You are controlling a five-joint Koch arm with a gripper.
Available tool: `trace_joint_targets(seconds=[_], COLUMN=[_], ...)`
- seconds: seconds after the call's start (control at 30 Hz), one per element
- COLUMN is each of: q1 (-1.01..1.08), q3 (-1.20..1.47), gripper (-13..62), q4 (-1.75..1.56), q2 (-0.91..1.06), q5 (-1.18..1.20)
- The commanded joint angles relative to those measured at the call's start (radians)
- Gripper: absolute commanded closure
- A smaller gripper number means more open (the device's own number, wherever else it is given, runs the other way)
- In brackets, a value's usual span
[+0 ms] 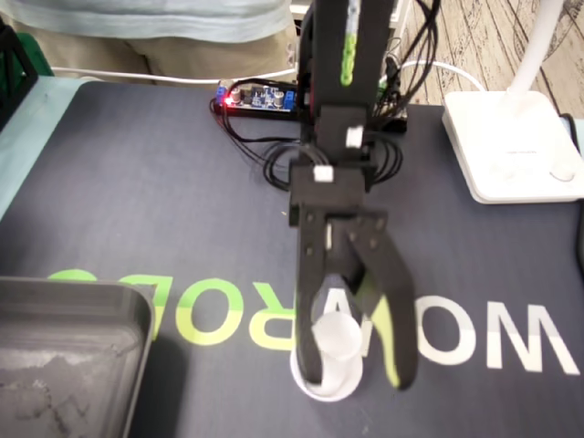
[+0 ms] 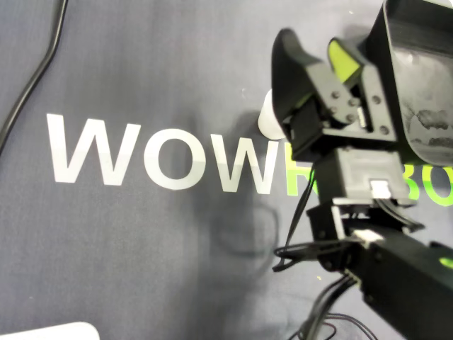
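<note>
- the pincer (image 1: 356, 377) points level, out over the dark mat (image 1: 137, 201), low in the fixed view, with the arm rising up and back behind it.
- a small white cup (image 1: 336, 342) stands upright on the mat, below the pincer and off to one side. its bottom flares out into a wider ring.
- in the fixed view the plain black jaw overlaps one edge of the cup. the jaw with the green strip appears just beside the other edge.
- the jaws are spread and the space between them is empty.
- in the overhead view only a sliver of the cup (image 2: 267, 113) peeks out beside the black jaw. the rest is hidden under the pincer.
- the cup sits on the white "wow" letters (image 1: 520, 342) printed on the mat, near where the print turns green.
- a grey metal tray (image 1: 73, 356) lies off to the pincer's right, on the left in the fixed view, well apart from the cup. in the overhead view it shows to the right, behind the pincer.
- a white lamp base (image 1: 511, 146) sits behind the pincer and off to the right in the fixed view, well apart.
- a little board (image 1: 260, 98) with a red light and a loop of black wires (image 1: 278, 164) lie behind the pincer, by the foot of the arm.
</note>
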Motion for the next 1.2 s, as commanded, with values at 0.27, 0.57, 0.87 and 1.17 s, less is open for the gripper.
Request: trace_joint_targets(seconds=[0.27,0.57,0.87,1.17], q1=[0.003,0.067,0.098,0.098], q3=[-0.126,-0.123,0.186,0.391], gripper=[24.3,19.7,17.1,15.6], q4=[0.652,1.115,1.104,0.991], q2=[0.476,0.646,0.719,0.729], q5=[0.558,1.315,1.442,1.468])
